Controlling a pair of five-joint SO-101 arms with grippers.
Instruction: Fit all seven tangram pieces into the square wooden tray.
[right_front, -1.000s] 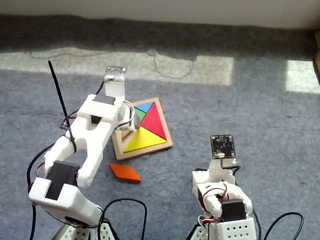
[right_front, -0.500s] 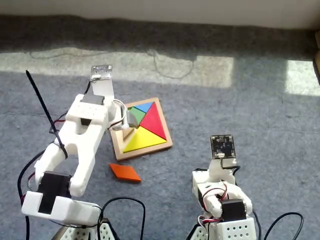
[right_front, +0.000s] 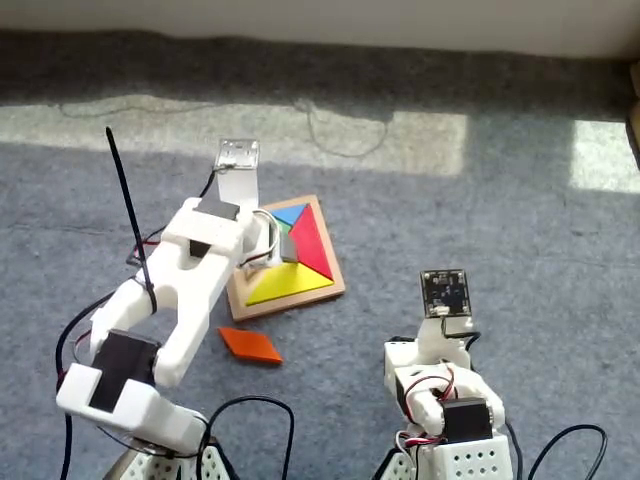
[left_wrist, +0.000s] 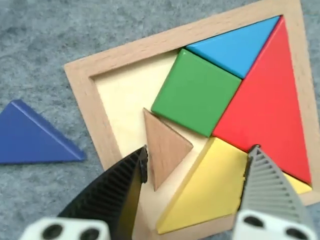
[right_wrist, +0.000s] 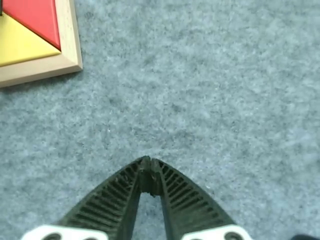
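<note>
The square wooden tray (left_wrist: 82, 100) lies on grey, short-piled carpet (right_wrist: 200, 90), its raised rim pale and smooth-grained. Inside it sit glossy flat pieces: a green square (left_wrist: 197, 92), a light blue triangle (left_wrist: 235, 45), a large red triangle (left_wrist: 265, 105) and a yellow triangle (left_wrist: 215, 185), edges meeting. A small bare-wood triangle (left_wrist: 165, 147) rests on the tray floor just beside the green square. The left gripper (left_wrist: 197, 155) hangs over the tray, its ribbed jaws spread wide and holding nothing. A dark blue triangle (left_wrist: 30, 137) and an orange parallelogram (right_front: 250, 344) lie on the carpet outside. The right gripper (right_wrist: 149, 172) hangs over the carpet, tips pressed together
</note>
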